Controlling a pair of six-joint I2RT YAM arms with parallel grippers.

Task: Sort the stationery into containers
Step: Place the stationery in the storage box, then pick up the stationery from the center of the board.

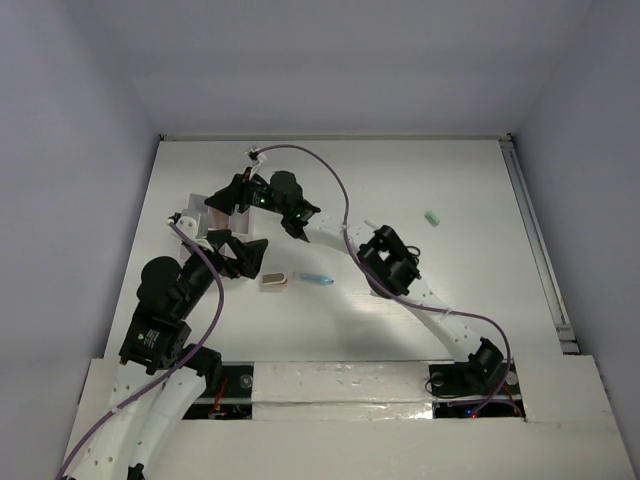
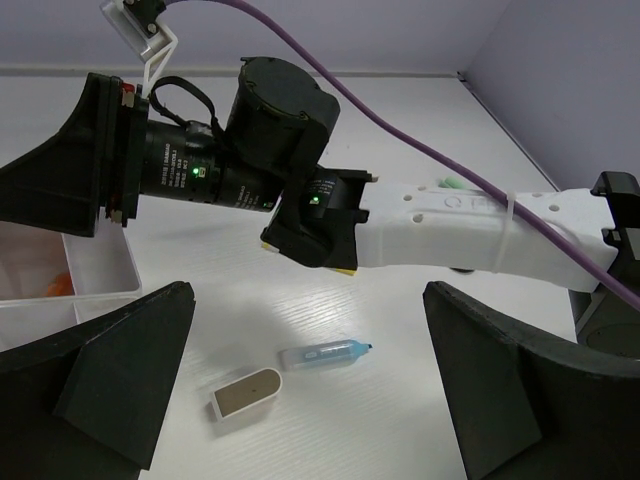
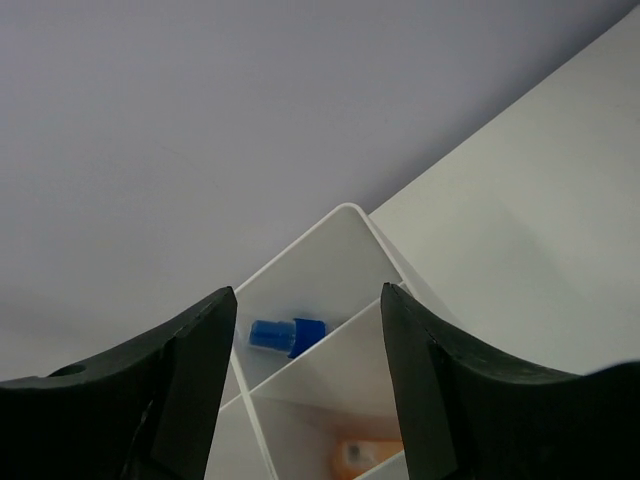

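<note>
Standing here, I can't read a single word or number. The nearest thing to writing is a strip of tiny white print on the black motor housing (image 2: 185, 175) at the right arm's wrist, beside its green light. It shows in the left wrist view but is far too small to make out. The white arm segment (image 2: 440, 205) behind the housing carries faint raised marks, maybe letters, and I can't tell what they say.
</note>
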